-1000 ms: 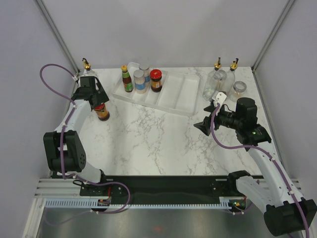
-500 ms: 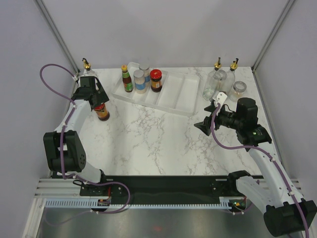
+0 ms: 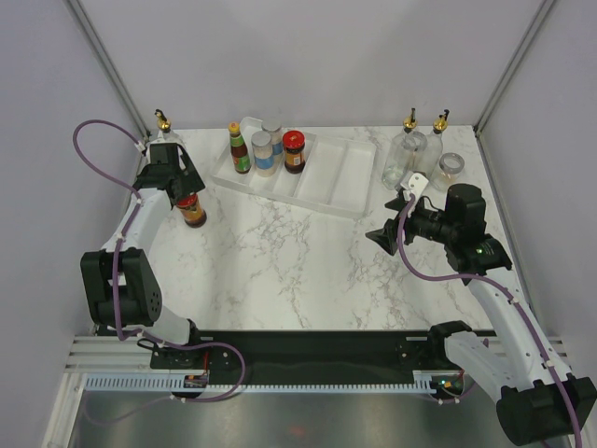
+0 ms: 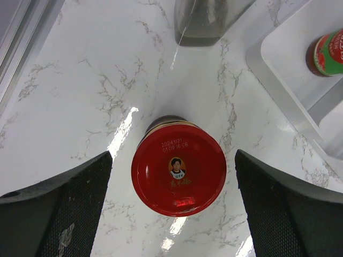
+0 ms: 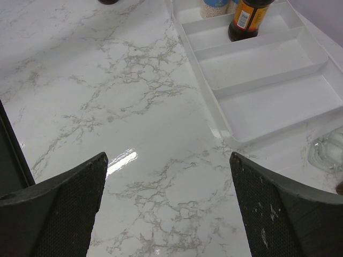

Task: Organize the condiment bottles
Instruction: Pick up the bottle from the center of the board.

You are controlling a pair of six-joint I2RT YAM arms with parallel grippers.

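A dark jar with a red lid (image 3: pixel 193 211) stands on the marble at the left. My left gripper (image 3: pixel 189 194) hovers open right above it, and in the left wrist view the lid (image 4: pixel 178 169) sits between the two fingers of the gripper (image 4: pixel 172 155), apart from both. In the left end of the white tray (image 3: pixel 340 177) stand an orange-capped sauce bottle (image 3: pixel 240 149), two silver-lidded spice jars (image 3: pixel 262 152), and another red-lidded jar (image 3: pixel 294 151). My right gripper (image 3: pixel 381 238) is open over bare marble, nothing between the fingers of the gripper (image 5: pixel 168 156).
Two clear cruets with gold spouts (image 3: pixel 409 154) and a small jar (image 3: pixel 451 168) stand at the back right, behind my right arm. Another cruet (image 3: pixel 164 123) stands in the back left corner; its base (image 4: pixel 206 21) is just beyond the jar. The tray's right compartments (image 5: pixel 268 101) hold nothing.
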